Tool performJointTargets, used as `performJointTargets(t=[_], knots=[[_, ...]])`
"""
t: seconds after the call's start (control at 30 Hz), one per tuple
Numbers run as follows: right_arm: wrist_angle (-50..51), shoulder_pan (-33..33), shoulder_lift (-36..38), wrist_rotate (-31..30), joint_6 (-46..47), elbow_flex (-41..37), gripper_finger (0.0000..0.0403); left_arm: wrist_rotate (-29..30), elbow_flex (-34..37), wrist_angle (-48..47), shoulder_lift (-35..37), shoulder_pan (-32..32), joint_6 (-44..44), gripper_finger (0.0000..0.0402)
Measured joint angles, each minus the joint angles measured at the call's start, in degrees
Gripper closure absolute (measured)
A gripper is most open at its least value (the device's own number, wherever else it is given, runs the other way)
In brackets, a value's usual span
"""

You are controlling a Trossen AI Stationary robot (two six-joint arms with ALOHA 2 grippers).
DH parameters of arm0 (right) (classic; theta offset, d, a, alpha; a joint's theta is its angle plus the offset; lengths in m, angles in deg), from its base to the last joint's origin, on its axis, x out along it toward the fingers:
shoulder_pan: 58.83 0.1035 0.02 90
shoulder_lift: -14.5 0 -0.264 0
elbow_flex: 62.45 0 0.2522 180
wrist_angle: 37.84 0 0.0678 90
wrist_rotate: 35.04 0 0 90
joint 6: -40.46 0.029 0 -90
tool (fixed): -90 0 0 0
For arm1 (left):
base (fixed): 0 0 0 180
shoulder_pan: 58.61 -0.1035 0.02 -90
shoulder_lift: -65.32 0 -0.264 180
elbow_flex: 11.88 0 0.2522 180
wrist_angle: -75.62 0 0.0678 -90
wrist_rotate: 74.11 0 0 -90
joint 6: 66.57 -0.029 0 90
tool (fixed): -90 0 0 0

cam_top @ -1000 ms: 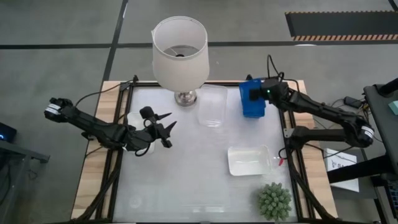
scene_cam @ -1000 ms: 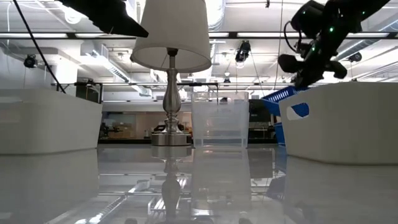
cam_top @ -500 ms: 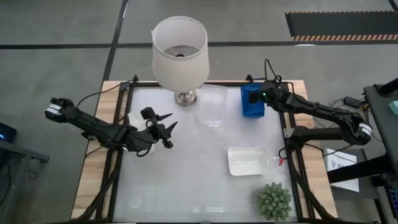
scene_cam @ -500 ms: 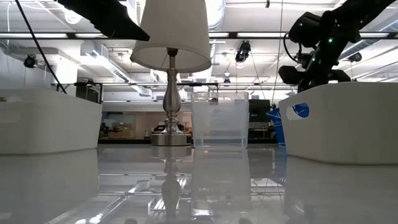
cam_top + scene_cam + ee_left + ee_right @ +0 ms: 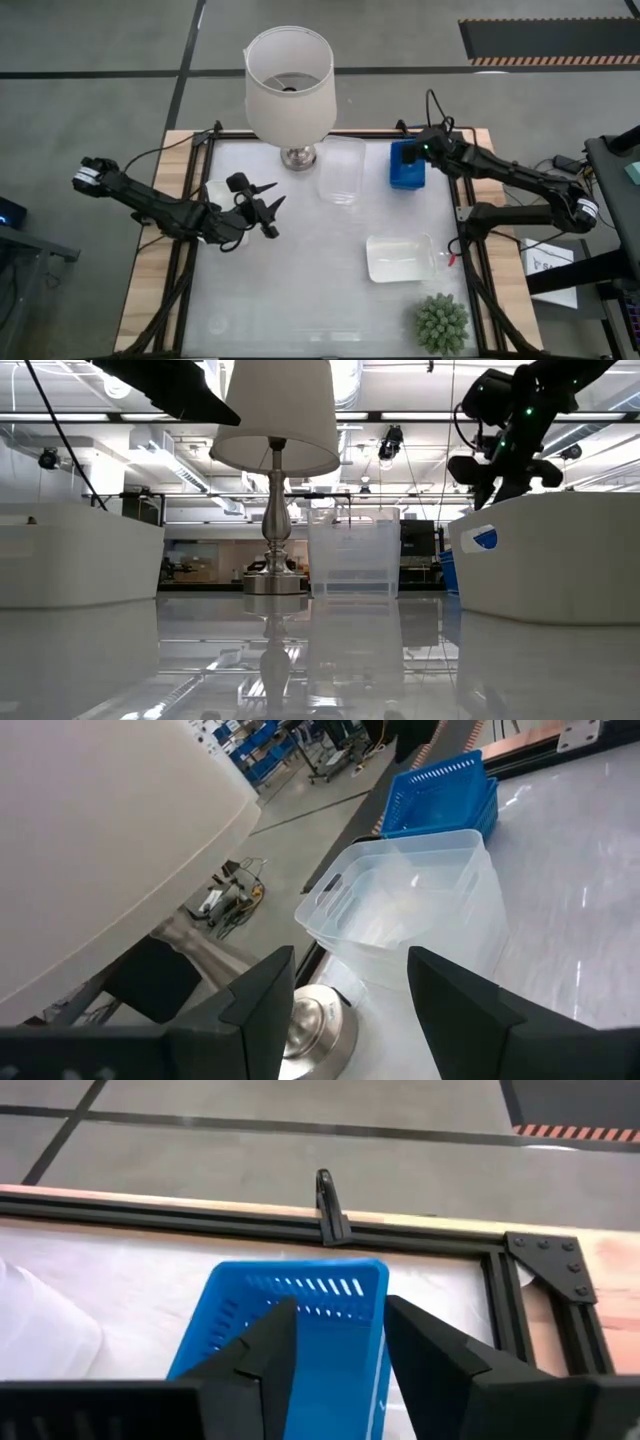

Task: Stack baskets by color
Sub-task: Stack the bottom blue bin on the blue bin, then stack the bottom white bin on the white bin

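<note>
Hovering over the blue baskets (image 5: pixel 404 166), right tool (image 5: pixel 420 152) — fingers released, left tool (image 5: pixel 268 208) parted too

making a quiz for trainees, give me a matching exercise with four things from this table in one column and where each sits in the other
Things:
1. blue baskets
2. clear basket
3. white basket
4. green plant

Places, as seen from above:
A. near right corner of the table
B. just right of the lamp's base
C. right side of the table, between the blue baskets and the plant
D. far right, under the right gripper

Pairs: 1-D, 2-B, 3-C, 4-A
</note>
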Motion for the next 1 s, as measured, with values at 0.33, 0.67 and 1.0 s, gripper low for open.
performJointTargets(t=[0.33, 0.67, 1.0], knots=[[1.2, 0.0, -1.8, 1.8, -1.2, -2.9, 0.0340, 0.0, 0.0, 0.0, 0.0, 0.0, 1.4, 0.0222], [0.7, 0.0, -6.0, 2.0, -1.3, -5.0, 0.0394, 0.0, 0.0, 0.5, 0.0, 0.0, 2.7, 0.0222], [1.8, 2.7, 0.2, 4.8, -5.9, -1.2, 0.0394, -1.2, 0.6, 0.6, -0.5, 0.0, 8.2, 0.0222]])
